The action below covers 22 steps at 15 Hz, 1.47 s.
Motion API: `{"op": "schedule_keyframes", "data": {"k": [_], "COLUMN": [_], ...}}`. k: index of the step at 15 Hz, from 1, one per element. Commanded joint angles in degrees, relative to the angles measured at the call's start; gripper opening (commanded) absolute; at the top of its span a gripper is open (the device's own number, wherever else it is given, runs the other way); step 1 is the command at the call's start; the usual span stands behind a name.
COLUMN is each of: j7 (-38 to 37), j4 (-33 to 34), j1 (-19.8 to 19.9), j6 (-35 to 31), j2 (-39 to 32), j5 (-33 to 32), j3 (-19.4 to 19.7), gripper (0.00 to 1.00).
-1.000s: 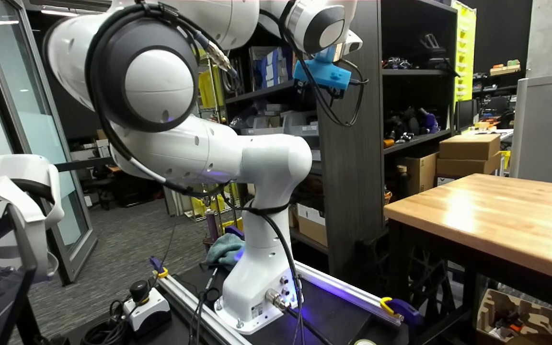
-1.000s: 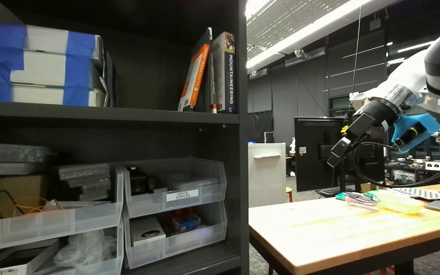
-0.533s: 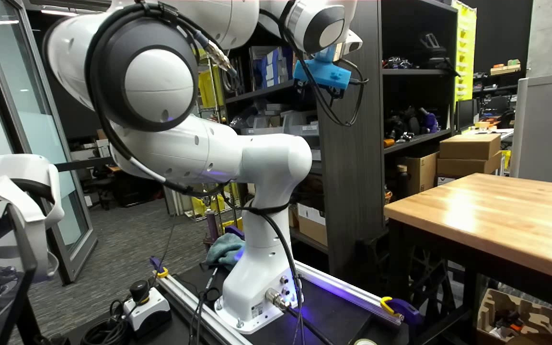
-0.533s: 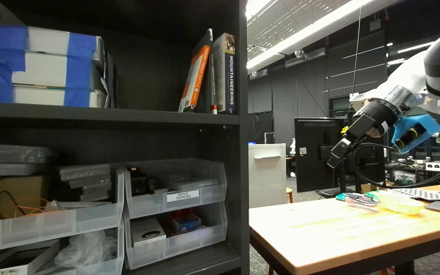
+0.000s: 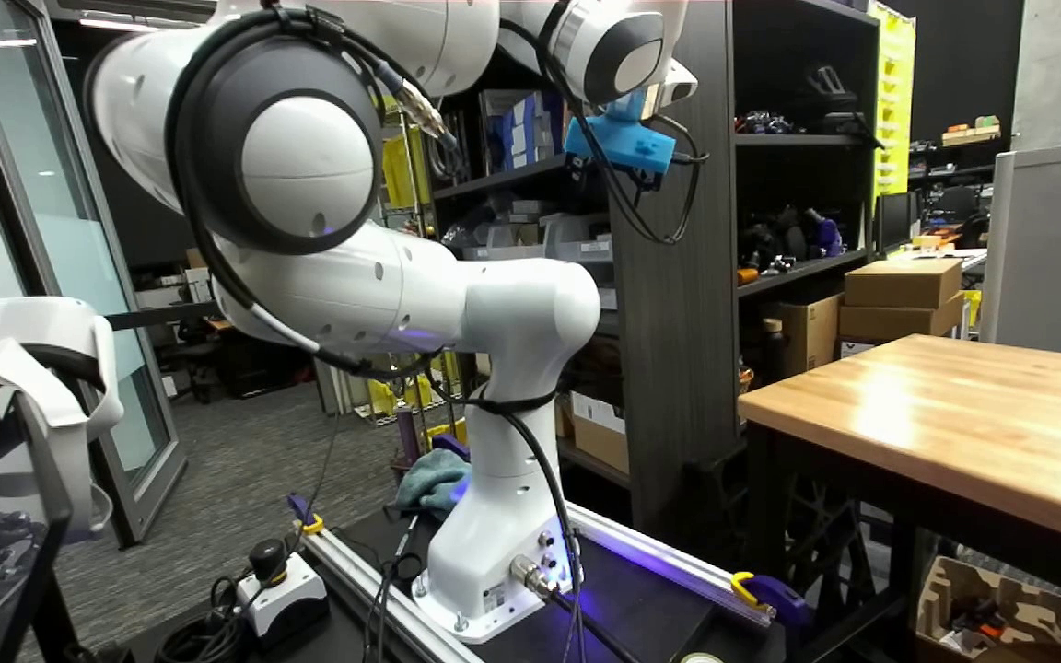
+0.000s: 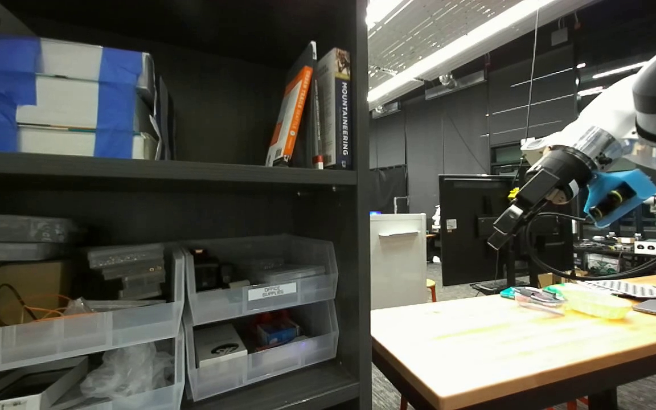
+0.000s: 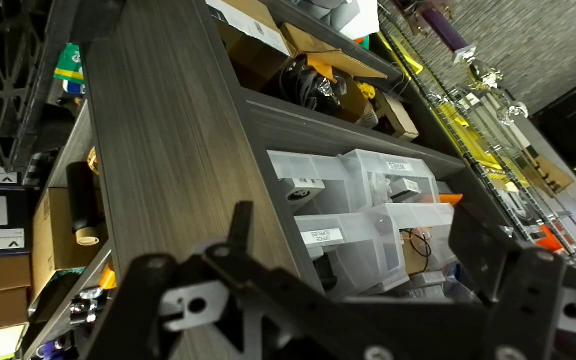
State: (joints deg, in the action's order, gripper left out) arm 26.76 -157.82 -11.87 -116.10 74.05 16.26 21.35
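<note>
The OFFICE SUPPLIES bin (image 7: 355, 230) sits in the dark cabinet (image 6: 363, 245), above a lower clear bin (image 6: 291, 367); it shows ahead of the fingers (image 7: 479, 255), untouched. The 2 fingers are spread wide, nothing between them. Were they to come closer at this slant, 1 might bump the side panel (image 7: 168, 130) or shove the bin off its stack; light plastic would probably slide easily. The cable (image 6: 595, 278) looped under the wrist (image 6: 598, 145), or the blue camera mount (image 5: 623, 143), could catch on an edge if the wrist turned close in.

As for writing, the bin's label (image 7: 322, 236) stands upside down in the wrist view; the WIRES bin (image 7: 375, 162), next to the lower clear bin, is marked too. On the shelf (image 6: 237, 172) above, 1 thick book (image 6: 333, 114) reads MOUNTAINEERING, while the orange-spined book (image 6: 292, 117) is too blurred. A white box (image 6: 214, 341) bears a logo I can't make out. Beyond, the wooden surface (image 6: 453, 353) carries a yellow container (image 6: 598, 302).
</note>
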Motion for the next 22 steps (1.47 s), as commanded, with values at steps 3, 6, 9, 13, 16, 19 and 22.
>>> {"op": "schedule_keyframes", "data": {"k": [3,6,9,13,16,19,22], "j7": [0.5,0.5,0.5,0.5,0.5,0.5,0.0], "j4": [0.1,0.1,0.1,0.1,0.1,0.1,0.8], "j1": [0.5,0.6,0.6,0.6,0.6,0.6,0.2], "j6": [0.2,0.2,0.2,0.2,0.2,0.2,2.8], "j2": [-0.3,-0.3,-0.3,-0.3,-0.3,-0.3,-0.3], "j5": [0.6,0.6,0.6,0.6,0.6,0.6,0.7], "j3": [-0.3,-0.3,-0.3,-0.3,-0.3,-0.3,-0.6], "gripper": [1.00,1.00,1.00,1.00,1.00,1.00,1.00]}}
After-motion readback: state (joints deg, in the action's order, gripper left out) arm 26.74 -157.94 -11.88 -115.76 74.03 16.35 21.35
